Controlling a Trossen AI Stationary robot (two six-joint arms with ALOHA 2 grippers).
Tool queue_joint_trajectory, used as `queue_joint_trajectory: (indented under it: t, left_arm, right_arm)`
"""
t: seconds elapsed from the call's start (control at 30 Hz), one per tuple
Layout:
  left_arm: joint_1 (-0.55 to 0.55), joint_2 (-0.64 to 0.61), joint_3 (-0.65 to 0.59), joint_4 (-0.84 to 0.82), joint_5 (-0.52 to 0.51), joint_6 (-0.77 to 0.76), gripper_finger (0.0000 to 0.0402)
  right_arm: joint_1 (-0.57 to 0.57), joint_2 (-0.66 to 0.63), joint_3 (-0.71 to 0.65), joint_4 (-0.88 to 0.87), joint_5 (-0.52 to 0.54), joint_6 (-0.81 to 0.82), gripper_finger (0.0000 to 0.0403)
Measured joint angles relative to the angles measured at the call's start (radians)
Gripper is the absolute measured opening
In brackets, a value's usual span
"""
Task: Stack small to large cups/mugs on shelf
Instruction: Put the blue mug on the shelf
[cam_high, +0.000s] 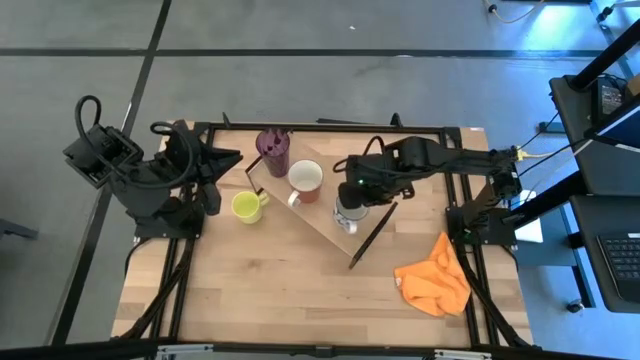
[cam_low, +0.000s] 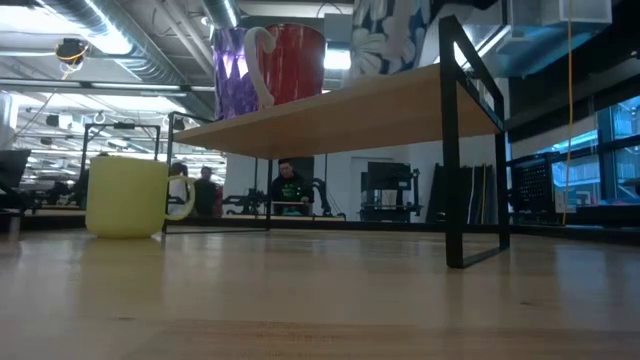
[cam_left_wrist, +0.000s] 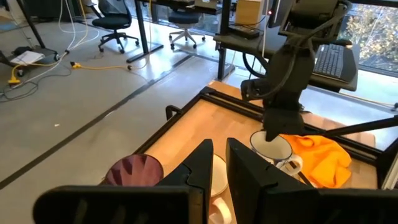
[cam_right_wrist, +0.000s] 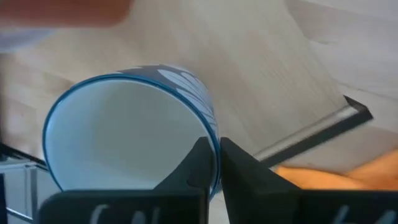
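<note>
The shelf (cam_high: 322, 222) lies slantwise mid-table, and in the low view the shelf (cam_low: 350, 105) stands on thin dark legs. On it stand the purple tumbler (cam_high: 272, 152) and the brownish-red mug (cam_high: 305, 182) with its white inside. My right gripper (cam_high: 352, 200) is shut on the white mug (cam_high: 349, 217) with a blue pattern, at the shelf's right part. The yellow-green mug (cam_high: 247, 207) stands on the table left of the shelf. My left gripper (cam_high: 233, 158) hangs near the tumbler, fingers nearly together, touching nothing. My right gripper (cam_right_wrist: 214, 146) pinches the white mug's rim (cam_right_wrist: 214, 132), one finger inside the cup and one outside. It comes from above, pointing down. In the low view the mug's base (cam_low: 398, 68) sits at the shelf's top board, and in the wrist view the mug looks tilted.
An orange cloth (cam_high: 432, 285) lies on the table's near right part. The shelf's dark end bar (cam_high: 370, 236) slants toward it. Bare tabletop (cam_high: 270, 290) spreads along the near side. The table's black frame (cam_high: 330, 126) runs along the far edge.
</note>
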Motion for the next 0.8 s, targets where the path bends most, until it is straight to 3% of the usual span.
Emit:
queue_joint_trajectory:
  t: [0.43,0.8]
  left_arm:
    - [0.0,0.0,0.0,0.0,-0.001,0.002,0.0039]
    - [0.0,0.0,0.0,0.0,-0.001,0.001,0.0039]
  right_arm:
    - [-0.001,0.06,0.002,0.036,0.024,-0.039,0.003]
    - [-0.011,0.054,0.0,0.061,0.024,-0.061,0.0071]
